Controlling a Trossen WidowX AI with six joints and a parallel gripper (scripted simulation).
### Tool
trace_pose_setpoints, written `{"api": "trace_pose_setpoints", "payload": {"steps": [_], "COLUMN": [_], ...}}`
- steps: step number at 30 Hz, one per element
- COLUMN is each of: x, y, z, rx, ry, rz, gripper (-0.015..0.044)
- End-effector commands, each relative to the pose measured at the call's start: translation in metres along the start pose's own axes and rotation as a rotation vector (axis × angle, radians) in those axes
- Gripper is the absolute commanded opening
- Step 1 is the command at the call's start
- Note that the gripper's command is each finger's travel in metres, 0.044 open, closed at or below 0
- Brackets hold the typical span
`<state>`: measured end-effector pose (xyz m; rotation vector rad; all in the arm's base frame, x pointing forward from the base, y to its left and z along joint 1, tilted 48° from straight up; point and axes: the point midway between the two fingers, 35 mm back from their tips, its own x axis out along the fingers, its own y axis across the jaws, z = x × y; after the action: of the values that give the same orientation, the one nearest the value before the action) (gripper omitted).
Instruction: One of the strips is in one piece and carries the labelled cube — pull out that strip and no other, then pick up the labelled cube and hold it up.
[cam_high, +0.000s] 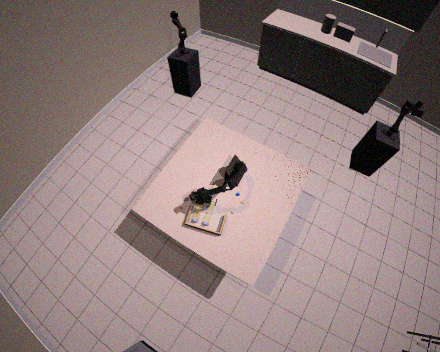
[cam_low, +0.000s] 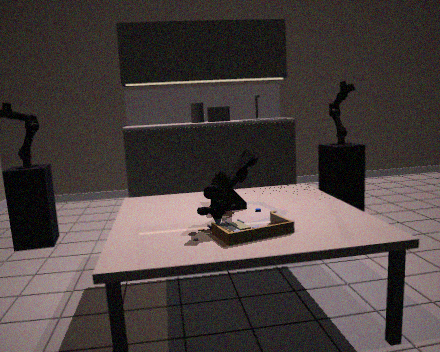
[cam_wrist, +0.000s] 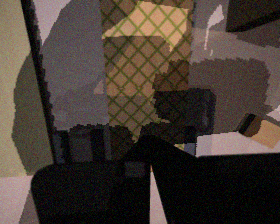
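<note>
The gripper (cam_high: 194, 202) (cam_low: 218, 220) (cam_wrist: 150, 150) is shut, with nothing visible between its dark fingers. It is low at the tray's arm-side end. In the wrist view a yellow strip with a green diamond lattice (cam_wrist: 145, 55) runs away in front of the fingers, partly in shadow. A small bluish patch (cam_wrist: 190, 148) shows at its near end, mostly hidden by the finger. In the top view, two small bluish blocks (cam_high: 195, 219) (cam_high: 205, 223) sit by yellowish strips inside the tray. Labels and breaks in the strips cannot be made out.
The wooden-rimmed tray (cam_high: 204, 229) (cam_low: 255, 233) has low walls around the strips. A small blue object (cam_high: 237, 194) (cam_low: 258, 210) lies on the table outside the tray, near the arm's base. A pale yellow-green surface (cam_wrist: 12, 90) stands at the wrist view's left edge.
</note>
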<state>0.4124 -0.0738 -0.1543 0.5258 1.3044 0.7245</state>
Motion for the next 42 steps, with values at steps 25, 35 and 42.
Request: {"api": "trace_pose_setpoints", "payload": {"steps": [25,35,42], "x": [0.005,0.005,0.005], "y": [0.000,0.000,0.000], "z": [-0.048,-0.063,-0.074], "rx": [0.003,0.004,0.004], "ry": [0.017,0.018,0.018], "rz": [0.001,0.001,0.000], "gripper": [0.0000,0.0000,0.0000]}}
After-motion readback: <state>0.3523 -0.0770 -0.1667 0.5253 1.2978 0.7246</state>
